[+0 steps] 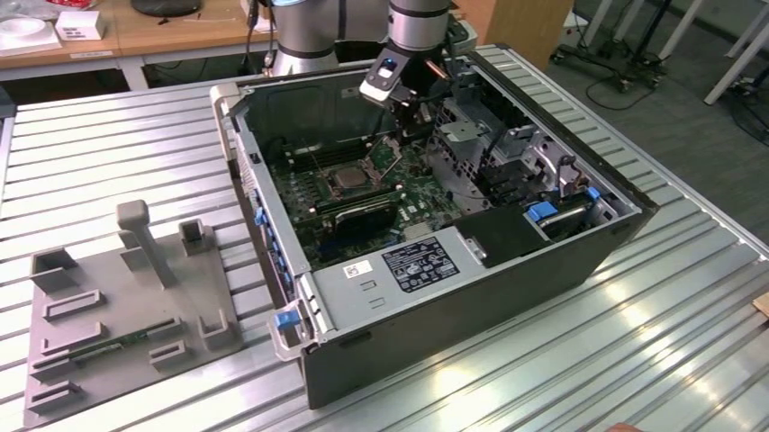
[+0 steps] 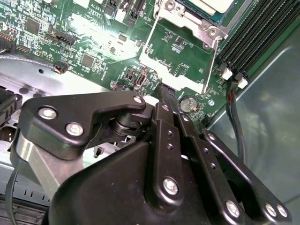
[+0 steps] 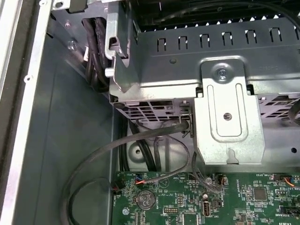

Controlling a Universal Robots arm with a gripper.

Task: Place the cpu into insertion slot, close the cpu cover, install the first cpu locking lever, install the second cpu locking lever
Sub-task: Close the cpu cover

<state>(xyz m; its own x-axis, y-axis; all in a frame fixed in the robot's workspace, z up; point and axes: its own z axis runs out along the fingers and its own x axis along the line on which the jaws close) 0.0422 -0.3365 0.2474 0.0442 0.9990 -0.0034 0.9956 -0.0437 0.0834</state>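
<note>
Exterior view: open PC case (image 1: pixel 565 261) on the slatted tabletop (image 1: pixel 673 342), side panel off. Arm comes down into the case and the tool (image 1: pixel 405 121) sits low over the green motherboard (image 1: pixel 409 193). The insertion slot (image 1: pixel 345 177) is close by the tool, off toward the exterior view's left. A grey fixture tray (image 1: pixel 121 315) lies on the tabletop outside the case, well apart from the tool.

Second wrist view: the tool (image 2: pixel 161 91) is clenched, black links drawn in to one narrow tip. The cpu cover (image 2: pixel 159 65) is just ahead of that tip, swung open off the socket, with green board showing through its cut-out. Past the cover, the cpu (image 2: pixel 208 3) sits in the slot, pale face up inside the silvery rim. Thin wire levers (image 2: pixel 214 58) stand free along the cover's sides, not latched. A coin battery (image 2: pixel 187 103) is right beside the tip. Black memory slots (image 2: pixel 258 33) lie further out.

First wrist view: silver drive cage (image 3: pixel 227 122), black cables (image 3: pixel 140 136) looping off it, board edge beneath, grey case wall (image 3: pixel 70 117).
</note>
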